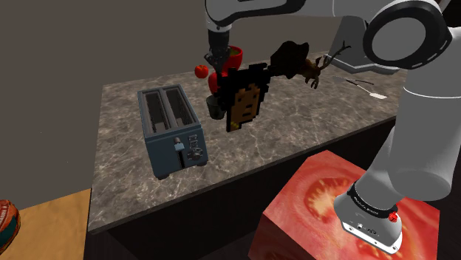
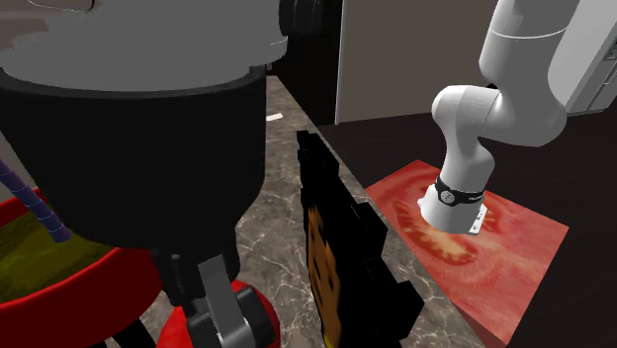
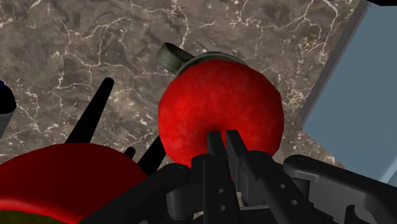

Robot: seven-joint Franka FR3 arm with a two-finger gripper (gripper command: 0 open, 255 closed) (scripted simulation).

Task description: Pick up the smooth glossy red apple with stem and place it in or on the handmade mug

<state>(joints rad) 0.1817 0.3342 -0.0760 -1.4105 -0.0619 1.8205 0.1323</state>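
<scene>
A glossy red apple (image 1: 216, 80) hangs from my gripper (image 1: 217, 69) above the marble counter (image 1: 295, 125). In the wrist view the black fingers (image 3: 215, 147) are pressed together on the top of the apple (image 3: 219, 111); its stem is hidden between them. Directly under the apple stands a dark grey mug (image 1: 215, 108). Past the fruit the wrist view shows its rim and handle (image 3: 170, 57). The apple is over the mug's mouth and apart from it. In the second exterior view the gripper (image 2: 220, 318) is very close to the camera.
A blue-grey toaster (image 1: 173, 129) stands on the shoulder view's left. A pixel-art head (image 1: 244, 97) stands beside the mug. Behind the gripper are a red bowl (image 1: 233, 53) and a small red fruit (image 1: 201, 71). A dark brown object (image 1: 294, 60) lies further back. The stand (image 1: 325, 199) has a tomato pattern.
</scene>
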